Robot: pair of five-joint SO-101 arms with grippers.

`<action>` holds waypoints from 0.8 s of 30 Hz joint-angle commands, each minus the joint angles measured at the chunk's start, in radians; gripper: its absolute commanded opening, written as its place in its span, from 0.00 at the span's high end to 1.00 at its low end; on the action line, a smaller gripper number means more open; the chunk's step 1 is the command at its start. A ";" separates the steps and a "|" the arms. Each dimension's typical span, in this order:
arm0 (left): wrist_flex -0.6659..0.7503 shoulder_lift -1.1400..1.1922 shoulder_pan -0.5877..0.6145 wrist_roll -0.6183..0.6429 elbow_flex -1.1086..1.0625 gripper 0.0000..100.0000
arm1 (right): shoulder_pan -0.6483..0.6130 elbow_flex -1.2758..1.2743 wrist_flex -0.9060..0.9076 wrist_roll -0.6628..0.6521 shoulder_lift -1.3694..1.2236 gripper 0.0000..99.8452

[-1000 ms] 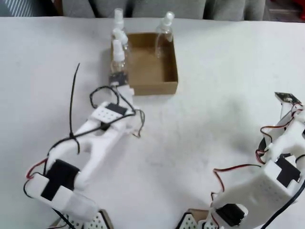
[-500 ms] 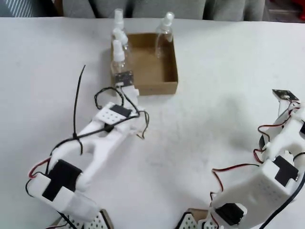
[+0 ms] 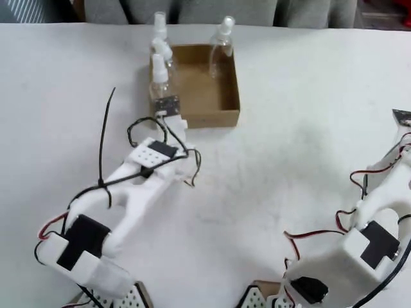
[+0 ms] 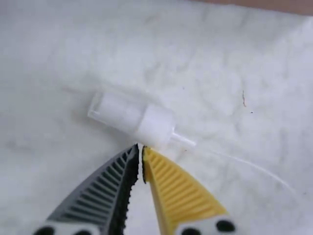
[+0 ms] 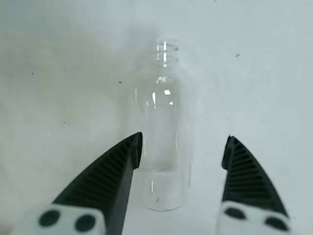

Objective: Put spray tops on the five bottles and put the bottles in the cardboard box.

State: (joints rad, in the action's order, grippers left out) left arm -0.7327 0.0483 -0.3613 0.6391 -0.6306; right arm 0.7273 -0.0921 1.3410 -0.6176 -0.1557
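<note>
Bottle (image 5: 166,122), uncapped, lies between my spread right claw (image 5: 184,138), placed for grasping; my left claw (image 4: 141,148), closed, touches the spray top (image 4: 142,120).

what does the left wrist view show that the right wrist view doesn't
Left wrist view, not the right: a white spray top lying on its side, its thin tube trailing away, with the left tool shut, grey and yellow tips right at the top.
Right wrist view, not the left: a clear bottle with no top, lying on its side between the open black fingers of the right tool.
Both: the white table underneath.
</note>
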 commanded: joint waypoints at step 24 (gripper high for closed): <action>0.020 -0.005 -0.007 0.000 0.051 0.98 | -0.088 0.049 -0.088 -0.103 -0.116 0.74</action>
State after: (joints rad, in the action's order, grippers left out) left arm -0.7327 0.0483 -0.3613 0.6391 -0.6306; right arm 0.6490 -0.0921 1.2643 -0.6713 -0.2754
